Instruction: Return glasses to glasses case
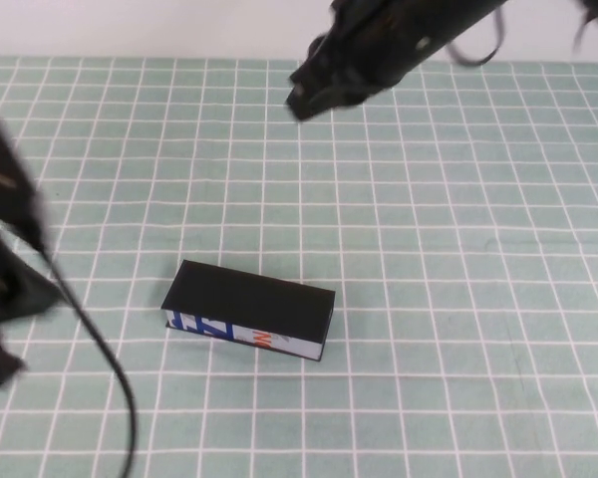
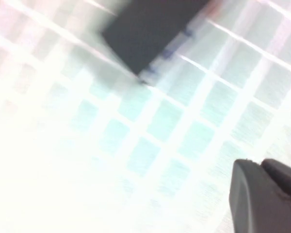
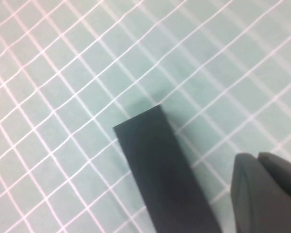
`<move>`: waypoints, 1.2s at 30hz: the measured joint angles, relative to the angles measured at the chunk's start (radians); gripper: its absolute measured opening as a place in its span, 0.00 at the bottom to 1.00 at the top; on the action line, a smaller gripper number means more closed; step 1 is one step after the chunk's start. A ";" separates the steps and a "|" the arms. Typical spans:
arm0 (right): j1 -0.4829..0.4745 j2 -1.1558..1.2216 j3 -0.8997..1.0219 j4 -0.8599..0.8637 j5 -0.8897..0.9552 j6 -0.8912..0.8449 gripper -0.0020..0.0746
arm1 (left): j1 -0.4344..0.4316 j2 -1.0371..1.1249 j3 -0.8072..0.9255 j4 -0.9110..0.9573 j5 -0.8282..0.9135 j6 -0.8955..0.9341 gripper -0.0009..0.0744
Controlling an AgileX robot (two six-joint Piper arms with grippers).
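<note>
You're looking at what reads as the tail end of the job. The glasses case [image 1: 249,309] lies flat on the worktop [image 1: 458,259] with its black top face shut down and its white printed side turned toward the robot. No glasses show anywhere in the three views, so your best judgement is that they are already inside under the closed lid; you can't confirm that, since the case's inside is hidden. If that's right, the only thing left is for the arms to get clear.

The left gripper [image 1: 0,299] sits well to the left of the case, level with it, a blurred dark shape with its cable looping down toward the near edge. Its jaws are closed, and nothing shows it holding anything. Its wrist view catches one corner of the case [image 2: 148,31] over washed-out grid cloth.

The right gripper [image 1: 314,95] hangs well beyond the case, on its far side and raised above the worktop. Its jaws are closed too, and no object is visible in them. Its wrist view shows the case's plain black top [image 3: 165,174] just below.

Around the case there is only the green grid cloth. Nothing stands between either arm and the case.
</note>
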 joint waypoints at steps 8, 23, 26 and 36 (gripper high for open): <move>-0.004 -0.181 -0.002 -0.109 -0.047 0.066 0.01 | 0.150 -0.373 0.071 -0.029 -0.181 -0.044 0.01; -0.014 -0.720 0.476 -0.210 -0.394 0.032 0.01 | 0.152 -0.568 0.248 -0.133 -0.321 -0.048 0.01; -0.019 -0.875 0.714 -0.220 -0.490 0.028 0.01 | 0.152 -0.568 0.250 -0.221 -0.319 0.008 0.01; -0.019 -1.386 1.480 -0.221 -0.894 0.042 0.01 | 0.152 -0.541 0.250 -0.318 -0.299 0.034 0.01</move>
